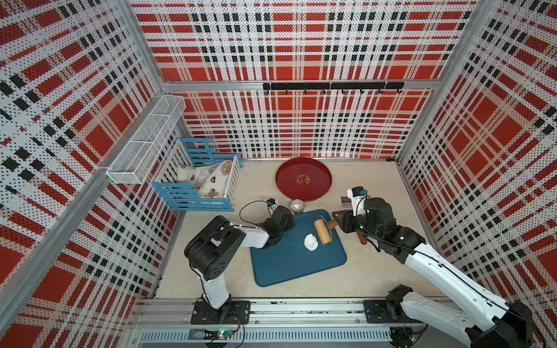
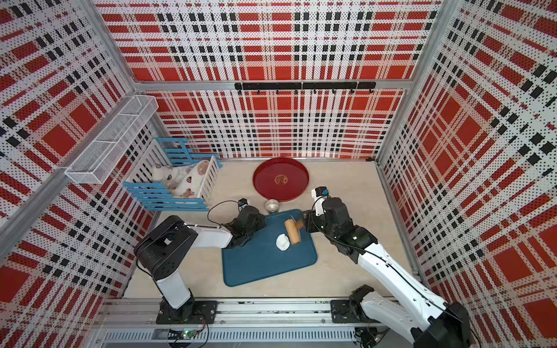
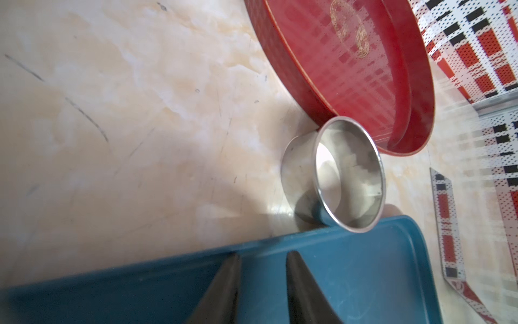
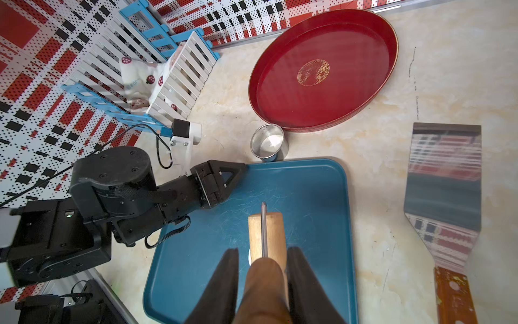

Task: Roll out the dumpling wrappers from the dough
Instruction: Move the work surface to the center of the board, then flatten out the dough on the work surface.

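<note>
The dough [image 1: 310,242] [image 2: 282,242] is a small white lump lying on the blue mat [image 1: 295,262]. A wooden rolling pin [image 1: 322,231] [image 4: 273,232] is held up above the mat. My right gripper [image 1: 336,223] [image 4: 263,250] is shut on the pin's brown handle, and in the right wrist view the roller hides almost all of the dough. My left gripper [image 1: 290,214] [image 3: 264,254] hovers at the middle of the mat's far edge, open, with only mat between its fingers. A small metal cup [image 1: 297,206] [image 3: 336,179] stands just beyond that edge. No dumpling wrappers are in view.
A round red tray [image 1: 303,178] [image 4: 322,70] sits at the back behind the cup. A metal spatula [image 4: 445,174] with a wooden handle lies right of the mat. A blue and white crate [image 1: 196,186] holding cloth stands at the back left, under a wire basket [image 1: 147,141].
</note>
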Tool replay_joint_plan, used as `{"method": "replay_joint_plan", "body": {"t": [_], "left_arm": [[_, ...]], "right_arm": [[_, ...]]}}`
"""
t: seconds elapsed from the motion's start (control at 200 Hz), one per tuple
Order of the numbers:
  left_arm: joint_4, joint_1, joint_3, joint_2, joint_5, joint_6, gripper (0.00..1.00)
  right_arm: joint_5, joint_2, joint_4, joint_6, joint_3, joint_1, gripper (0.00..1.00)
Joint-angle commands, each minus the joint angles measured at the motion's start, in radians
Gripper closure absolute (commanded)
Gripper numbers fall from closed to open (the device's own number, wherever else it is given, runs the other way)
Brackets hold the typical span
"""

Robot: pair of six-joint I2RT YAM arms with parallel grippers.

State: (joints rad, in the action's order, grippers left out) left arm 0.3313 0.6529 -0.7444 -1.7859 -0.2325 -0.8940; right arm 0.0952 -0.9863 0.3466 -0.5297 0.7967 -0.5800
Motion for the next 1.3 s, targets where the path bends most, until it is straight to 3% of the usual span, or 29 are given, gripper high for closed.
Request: {"method": "replay_joint_plan", "body": {"t": [0.0, 0.135, 0.346, 0.411, 0.581, 0.747, 1.087, 1.298], "left_arm": [[0.027, 0.019, 0.013, 0.055, -0.034, -0.009, 0.60], [0.021, 0.036, 0.080, 0.168, -0.031, -0.029, 0.45], [-0.075, 0.056, 0.253, 0.424, -0.087, -0.092, 0.15], [-0.143, 0.070, 0.290, 0.498, -0.119, -0.116, 0.00], [-0.319, 0.099, 0.356, 0.655, -0.196, -0.193, 0.01], [-0.504, 0.111, 0.358, 0.725, -0.288, -0.271, 0.01], [-0.573, 0.113, 0.405, 0.727, -0.318, -0.331, 0.01], [-0.594, 0.115, 0.401, 0.694, -0.295, -0.308, 0.01]], "right_arm": [[-0.038, -0.014, -0.062, -0.052, -0.002, -0.042, 1.00], [-0.097, -0.028, -0.072, -0.104, -0.002, -0.069, 1.00], [-0.131, -0.069, -0.053, -0.148, 0.012, -0.095, 1.00], [-0.142, -0.077, -0.047, -0.164, 0.016, -0.110, 1.00], [-0.166, -0.074, -0.063, -0.200, -0.003, -0.135, 1.00], [-0.177, -0.067, -0.045, -0.197, 0.002, -0.137, 1.00], [-0.209, -0.061, -0.003, -0.181, 0.006, -0.138, 1.00], [-0.212, -0.059, -0.012, -0.178, 0.010, -0.138, 1.00]]}}
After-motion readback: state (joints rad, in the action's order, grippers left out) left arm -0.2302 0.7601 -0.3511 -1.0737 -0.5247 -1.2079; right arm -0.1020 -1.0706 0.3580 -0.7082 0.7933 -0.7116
